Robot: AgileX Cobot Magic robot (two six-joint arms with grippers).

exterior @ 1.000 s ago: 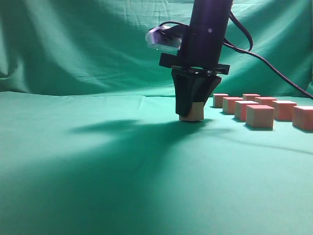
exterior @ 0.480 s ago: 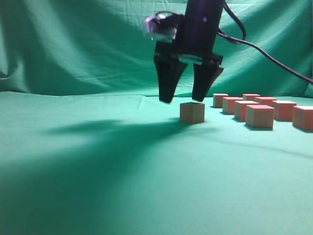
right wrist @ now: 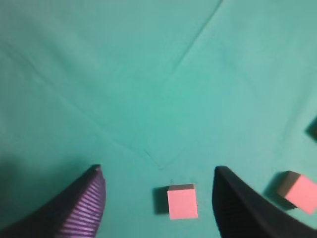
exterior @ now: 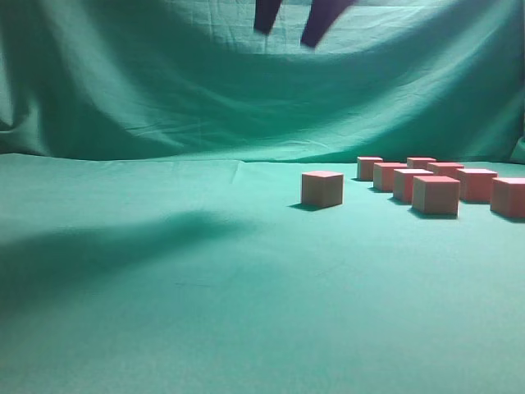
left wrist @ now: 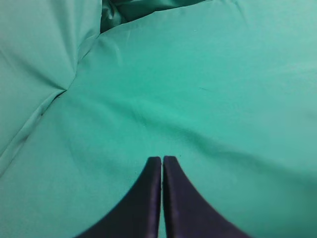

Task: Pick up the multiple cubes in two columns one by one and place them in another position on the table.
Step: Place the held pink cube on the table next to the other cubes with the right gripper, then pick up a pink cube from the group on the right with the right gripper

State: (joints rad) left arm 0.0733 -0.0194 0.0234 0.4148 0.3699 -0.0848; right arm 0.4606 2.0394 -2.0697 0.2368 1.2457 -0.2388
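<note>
Cubes: you have nine small pinkish-red matte cubes [exterior: 437, 195] — one cube [exterior: 321, 189] apart, left.
Room: green cloth table [exterior: 164, 312] open leftward.
Grippers: right gripper [right wrist: 158, 198] spread, empty; left gripper [left wrist: 162, 166] pressed together.

1 cube [exterior: 321, 189] on table [exterior: 164, 312] | cube rows [exterior: 439, 182] right, behind

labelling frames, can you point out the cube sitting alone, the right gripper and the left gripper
lone cube [exterior: 321, 189]: exterior view, middle of its front face.
right gripper [right wrist: 158, 198]: right wrist view, midway between its spread fingers, above the cube.
left gripper [left wrist: 162, 161]: left wrist view, where its closed fingers meet.
</note>
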